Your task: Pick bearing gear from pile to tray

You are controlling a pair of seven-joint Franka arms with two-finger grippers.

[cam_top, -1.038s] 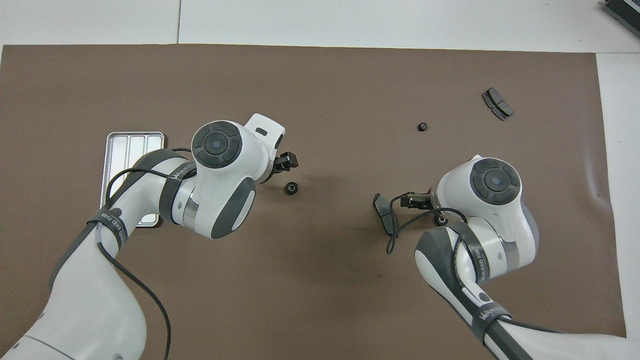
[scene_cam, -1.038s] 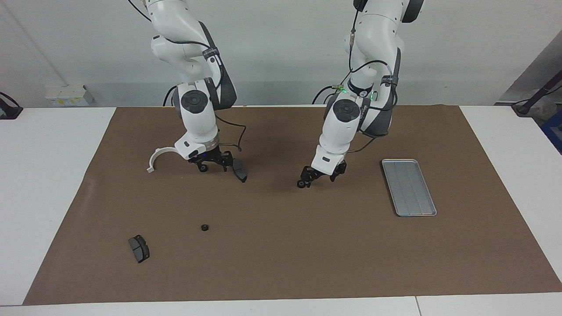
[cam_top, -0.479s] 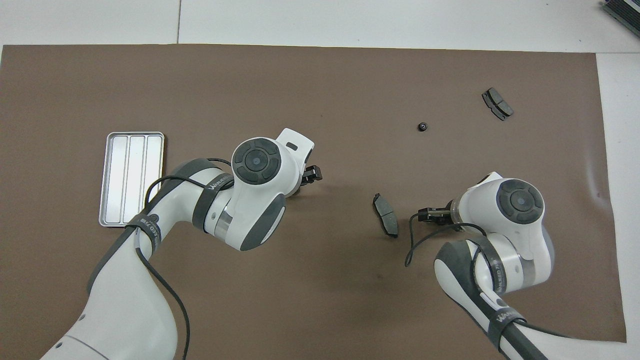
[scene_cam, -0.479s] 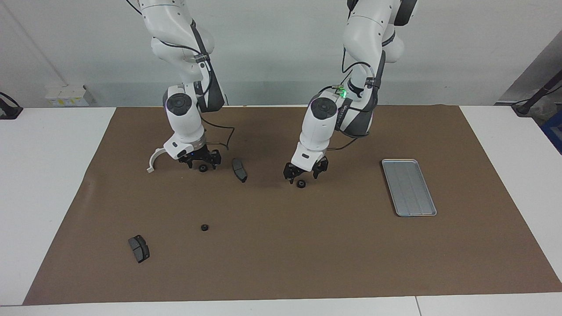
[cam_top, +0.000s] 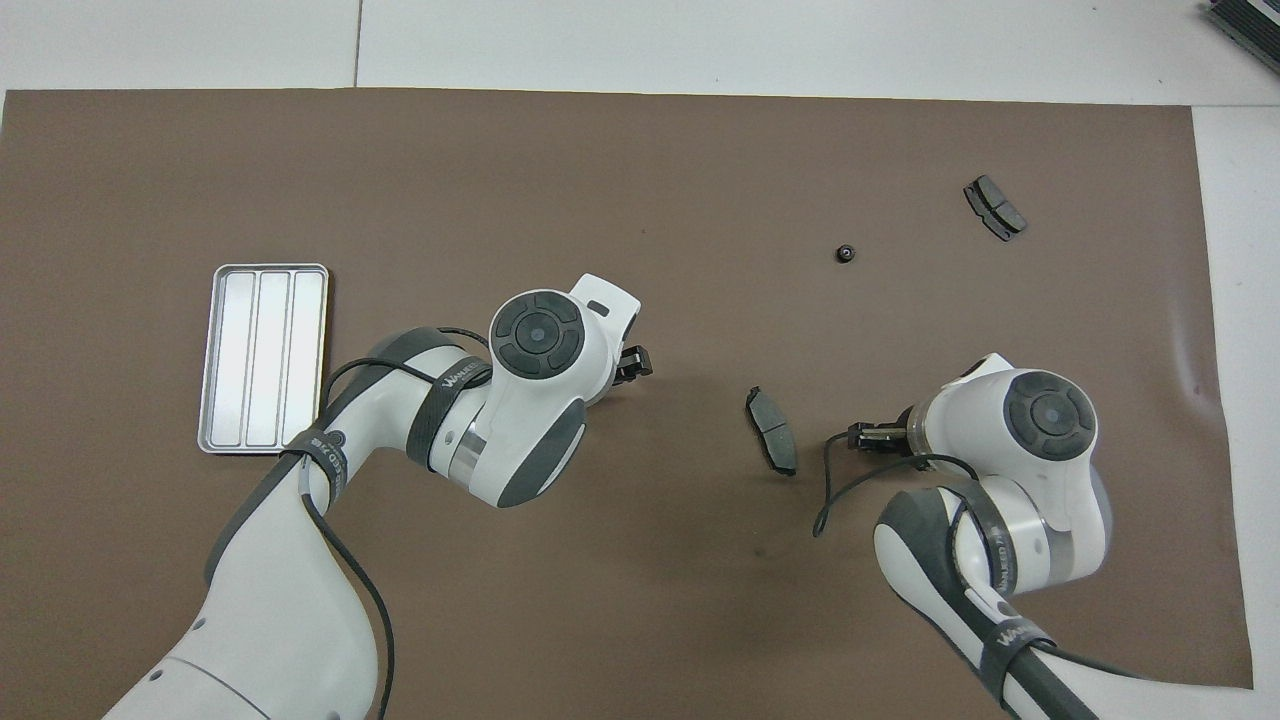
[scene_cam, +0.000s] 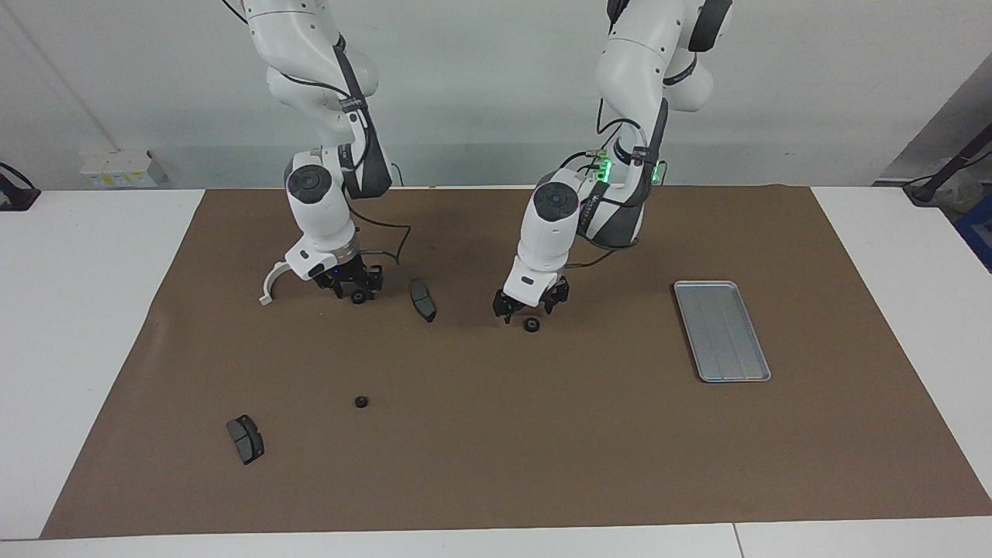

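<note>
The pile lies scattered on the brown mat. My left gripper [scene_cam: 528, 306] is open and hangs low over one tiny black round piece [scene_cam: 532, 325], fingers spread to either side of it. My right gripper [scene_cam: 353, 285] is open and low over another black round piece [scene_cam: 358, 297], beside the white half-ring bracket [scene_cam: 273, 280]. Whether either gripper touches its piece I cannot tell. In the overhead view both pieces are hidden under the wrists. The silver tray [scene_cam: 721, 331] lies empty toward the left arm's end and also shows in the overhead view [cam_top: 262, 357].
One dark grey curved pad [scene_cam: 422, 300] lies between the two grippers. A second pad [scene_cam: 246, 439] and a third small black round piece [scene_cam: 361, 401] lie farther from the robots, toward the right arm's end. The brown mat [scene_cam: 542, 449] covers the white table.
Both grippers have moved toward the right arm's end. The left one came over its black round piece. The right one moved away from the nearby pad and settled over its piece. No part has moved.
</note>
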